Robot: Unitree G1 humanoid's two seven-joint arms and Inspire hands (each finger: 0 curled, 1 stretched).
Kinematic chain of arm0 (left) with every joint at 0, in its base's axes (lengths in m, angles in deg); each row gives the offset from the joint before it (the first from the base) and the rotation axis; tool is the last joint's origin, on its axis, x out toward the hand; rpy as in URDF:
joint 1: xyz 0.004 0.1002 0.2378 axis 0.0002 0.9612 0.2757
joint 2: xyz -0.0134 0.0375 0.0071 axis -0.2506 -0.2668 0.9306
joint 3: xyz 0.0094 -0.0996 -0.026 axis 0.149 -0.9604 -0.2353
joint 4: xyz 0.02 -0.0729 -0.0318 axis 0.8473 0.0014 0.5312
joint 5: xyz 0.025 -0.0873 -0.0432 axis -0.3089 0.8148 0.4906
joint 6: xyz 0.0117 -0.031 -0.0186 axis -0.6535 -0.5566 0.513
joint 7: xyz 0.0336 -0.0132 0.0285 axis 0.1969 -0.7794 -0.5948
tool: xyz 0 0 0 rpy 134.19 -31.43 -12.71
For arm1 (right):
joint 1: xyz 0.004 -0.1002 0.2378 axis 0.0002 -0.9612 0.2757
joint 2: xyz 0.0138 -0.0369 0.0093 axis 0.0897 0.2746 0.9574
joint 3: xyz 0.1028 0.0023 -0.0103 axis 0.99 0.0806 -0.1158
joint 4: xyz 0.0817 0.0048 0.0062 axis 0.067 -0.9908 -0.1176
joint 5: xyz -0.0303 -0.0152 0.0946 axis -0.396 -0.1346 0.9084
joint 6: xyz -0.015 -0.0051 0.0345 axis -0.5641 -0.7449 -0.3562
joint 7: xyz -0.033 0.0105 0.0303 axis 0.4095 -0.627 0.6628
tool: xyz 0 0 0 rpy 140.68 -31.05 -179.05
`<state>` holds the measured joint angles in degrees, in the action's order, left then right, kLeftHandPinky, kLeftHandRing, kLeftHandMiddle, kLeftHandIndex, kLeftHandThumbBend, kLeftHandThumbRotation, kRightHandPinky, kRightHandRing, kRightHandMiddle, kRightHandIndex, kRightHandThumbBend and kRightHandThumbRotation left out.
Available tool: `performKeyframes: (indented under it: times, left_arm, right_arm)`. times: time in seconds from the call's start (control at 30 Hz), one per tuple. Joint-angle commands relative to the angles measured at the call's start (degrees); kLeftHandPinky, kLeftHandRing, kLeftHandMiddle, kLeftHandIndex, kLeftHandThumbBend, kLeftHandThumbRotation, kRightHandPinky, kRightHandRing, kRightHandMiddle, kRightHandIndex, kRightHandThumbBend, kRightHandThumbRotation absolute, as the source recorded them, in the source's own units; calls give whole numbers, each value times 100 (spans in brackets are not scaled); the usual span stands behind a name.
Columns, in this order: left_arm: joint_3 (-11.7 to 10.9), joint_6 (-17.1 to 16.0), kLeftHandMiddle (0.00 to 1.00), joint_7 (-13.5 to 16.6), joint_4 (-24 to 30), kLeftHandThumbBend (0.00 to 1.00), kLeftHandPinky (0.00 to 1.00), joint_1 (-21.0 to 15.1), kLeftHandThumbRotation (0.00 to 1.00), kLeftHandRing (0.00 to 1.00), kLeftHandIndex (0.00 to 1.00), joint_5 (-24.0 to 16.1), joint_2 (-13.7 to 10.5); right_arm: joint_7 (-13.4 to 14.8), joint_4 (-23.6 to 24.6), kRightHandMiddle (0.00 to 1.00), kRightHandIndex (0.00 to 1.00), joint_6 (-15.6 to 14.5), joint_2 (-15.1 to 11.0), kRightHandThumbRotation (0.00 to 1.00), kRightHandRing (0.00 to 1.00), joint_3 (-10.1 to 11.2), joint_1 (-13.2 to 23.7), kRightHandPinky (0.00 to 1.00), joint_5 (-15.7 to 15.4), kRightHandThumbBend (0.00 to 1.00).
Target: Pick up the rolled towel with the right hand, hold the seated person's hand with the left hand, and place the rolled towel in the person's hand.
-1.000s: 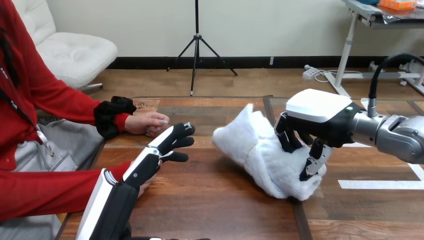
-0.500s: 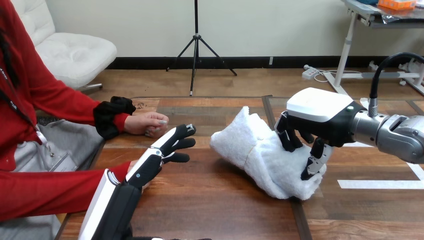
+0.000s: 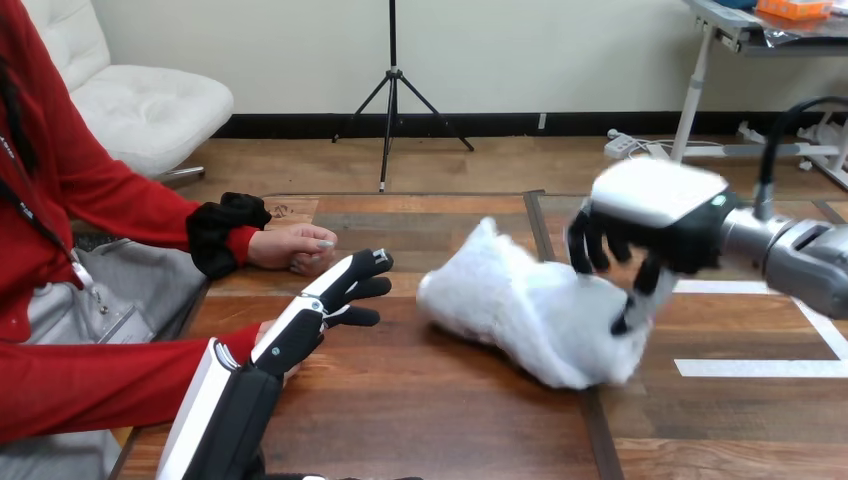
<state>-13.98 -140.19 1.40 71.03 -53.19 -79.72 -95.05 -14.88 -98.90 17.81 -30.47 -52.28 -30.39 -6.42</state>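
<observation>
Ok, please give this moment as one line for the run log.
right hand: letting go of white rolled towel | left hand: open, apart from person's farther hand | towel: not yet delivered

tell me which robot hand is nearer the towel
Right. The right hand is coming off the towel at its right end; the left hand is apart, beyond its left end.

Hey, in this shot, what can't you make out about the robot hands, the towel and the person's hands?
Head view, right robot hand: motion blur hides whether it still touches the rolled towel.
Head view, person's nearer hand: mostly covered by the left robot hand; contact between them unclear.
Head view, underside of the rolled towel: hidden by its own bulk; the towel rests on the table.
</observation>
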Motion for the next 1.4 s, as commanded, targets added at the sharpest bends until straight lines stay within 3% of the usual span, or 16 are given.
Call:
performKeyframes:
  times: [0.0,0.13,0.27,0.53,0.67,0.83,1.03,1.37]
  left_arm:
    - [56,-76,88,51,122,100,73,-252,57,83,88,42,75]
    - [57,-96,87,48,90,100,72,-279,57,82,88,21,71]
    - [132,-52,88,-2,91,100,72,-262,56,83,88,126,43]
    - [93,9,88,39,138,100,73,-265,55,84,88,10,73]
    - [127,12,88,40,110,100,73,-298,54,84,88,38,96]
    - [57,-14,88,99,77,100,73,-340,55,83,88,-128,156]
    - [211,34,89,3,48,100,75,-385,54,85,89,78,77]
    - [159,-21,90,68,-8,100,76,-443,54,86,89,-38,155]
  right_arm:
    - [50,242,56,58,-385,-66,8,51,450,324,44,470,100]
    - [215,348,61,64,-682,-41,17,57,521,228,50,574,100]
    - [-170,521,66,69,-1220,57,23,62,737,119,54,922,100]
    - [-555,1056,77,80,-1837,108,34,73,994,-157,61,1409,100]
    - [-925,1404,82,84,-2248,124,37,78,1131,-302,64,1647,100]
    - [-1226,1810,86,88,-2600,99,40,82,1207,-445,68,1769,100]
    - [-1480,2175,88,90,-2898,98,41,84,1279,-539,69,1893,100]
    - [-2026,2680,90,92,-3409,42,46,87,1323,-545,71,1939,100]
